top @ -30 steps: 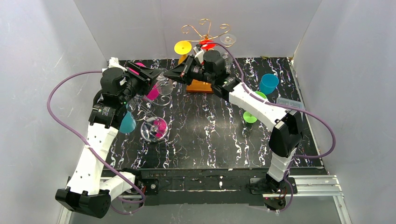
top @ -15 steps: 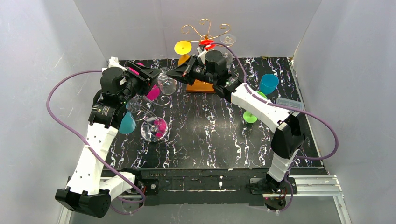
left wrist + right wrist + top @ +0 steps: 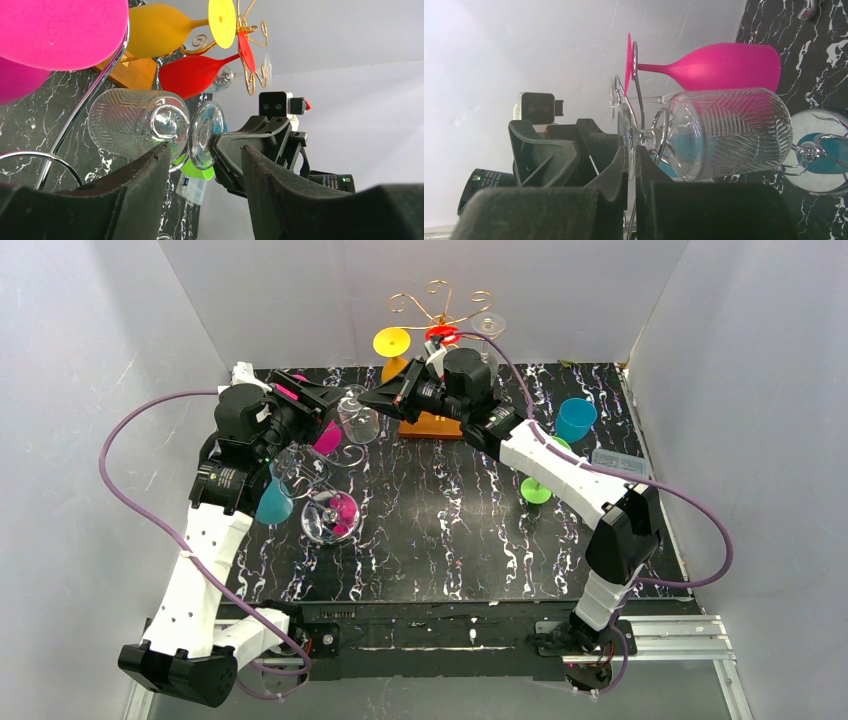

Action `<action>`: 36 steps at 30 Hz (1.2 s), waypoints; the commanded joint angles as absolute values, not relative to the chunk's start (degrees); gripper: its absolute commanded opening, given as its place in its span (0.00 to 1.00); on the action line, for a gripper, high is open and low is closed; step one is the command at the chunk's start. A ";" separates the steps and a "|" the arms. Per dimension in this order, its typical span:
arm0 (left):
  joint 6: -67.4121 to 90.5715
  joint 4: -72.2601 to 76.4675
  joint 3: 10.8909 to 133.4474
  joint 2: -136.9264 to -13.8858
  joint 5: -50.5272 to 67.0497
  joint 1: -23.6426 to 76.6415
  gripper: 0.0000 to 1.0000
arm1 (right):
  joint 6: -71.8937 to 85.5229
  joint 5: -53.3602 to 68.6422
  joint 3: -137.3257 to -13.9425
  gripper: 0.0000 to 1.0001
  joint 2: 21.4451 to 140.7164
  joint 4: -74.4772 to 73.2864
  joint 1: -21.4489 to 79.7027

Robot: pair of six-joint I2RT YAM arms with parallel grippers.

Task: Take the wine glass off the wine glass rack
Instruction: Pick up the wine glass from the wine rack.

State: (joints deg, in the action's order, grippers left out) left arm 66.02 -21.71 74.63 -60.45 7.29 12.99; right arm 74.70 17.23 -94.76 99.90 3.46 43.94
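Observation:
A clear ribbed wine glass (image 3: pixel 358 421) hangs upside down on the chrome wire rack (image 3: pixel 318 456) at the left. A chrome loop still circles its stem in the right wrist view (image 3: pixel 659 135). My right gripper (image 3: pixel 373 401) is shut on the glass's round foot (image 3: pixel 628 142); the bowl (image 3: pixel 729 131) points away from it. My left gripper (image 3: pixel 206 167) is open, one finger (image 3: pixel 145 180) just beside the glass (image 3: pixel 132 122) and the other finger (image 3: pixel 272 185) beyond its foot (image 3: pixel 206 132), touching nothing. A pink glass (image 3: pixel 724 65) hangs on the same rack.
A gold rack (image 3: pixel 440 302) on a wooden base (image 3: pixel 430 426) at the back holds yellow, red and clear glasses. A teal cup (image 3: pixel 575 420), a green glass (image 3: pixel 537 490) and a plastic box (image 3: pixel 618 459) stand at the right. A teal glass (image 3: pixel 272 505) sits under the chrome rack, whose shiny round base mirrors a pink glass.
My right arm's elbow has swung to the right, and the gripper with the clear glass has shifted slightly right. The left arm has held still.

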 commanded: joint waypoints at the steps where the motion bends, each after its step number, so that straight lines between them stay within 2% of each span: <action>1: 66.06 -27.69 74.54 -61.52 7.95 13.66 0.53 | 74.98 16.47 -95.62 0.01 95.67 10.15 43.51; 36: 64.09 -28.30 76.77 -62.90 8.59 13.68 0.53 | 74.85 23.90 -98.48 0.01 96.14 8.28 44.23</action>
State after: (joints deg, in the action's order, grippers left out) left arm 64.53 -24.18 76.40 -61.54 7.31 13.04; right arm 74.74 21.34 -94.72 99.79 2.98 43.90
